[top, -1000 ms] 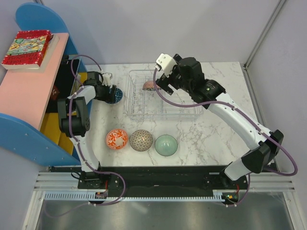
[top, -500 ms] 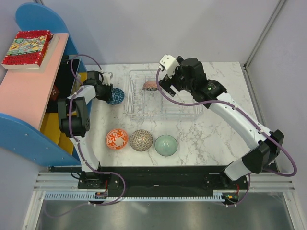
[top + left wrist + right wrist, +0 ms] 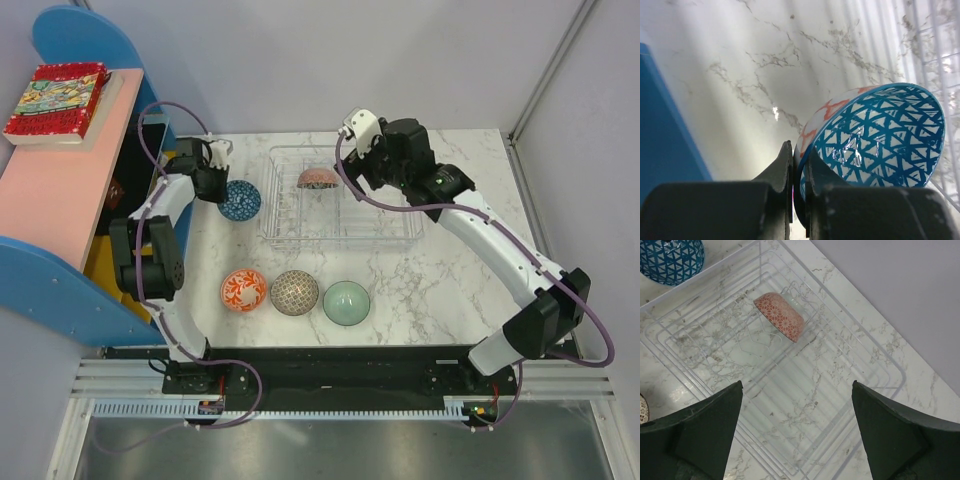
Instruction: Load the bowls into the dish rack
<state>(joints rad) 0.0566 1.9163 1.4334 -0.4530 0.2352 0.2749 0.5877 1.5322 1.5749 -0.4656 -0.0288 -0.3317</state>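
My left gripper [image 3: 213, 183] is shut on the rim of the blue-and-white bowl [image 3: 240, 200], left of the dish rack [image 3: 345, 228]. In the left wrist view the bowl [image 3: 875, 140] stands tilted on its edge, its rim pinched between the jaws of the gripper [image 3: 799, 165]. A reddish-brown bowl [image 3: 317, 178] leans on edge in the rack's far left part. My right gripper [image 3: 352, 162] hangs open above the rack, nothing between its fingers [image 3: 705, 425]. The orange-red bowl [image 3: 244, 290], beige lattice bowl [image 3: 294, 293] and mint bowl [image 3: 346, 302] sit upright in a row near the front.
A blue and pink shelf unit [image 3: 60, 250] stands against the table's left edge, with a book [image 3: 55, 100] on top. The left arm works close beside it. Grey walls bound the table at the back and right.
My left gripper has closed on the blue-and-white bowl's rim and tipped it. The right gripper has turned slightly but barely moved, staying open.
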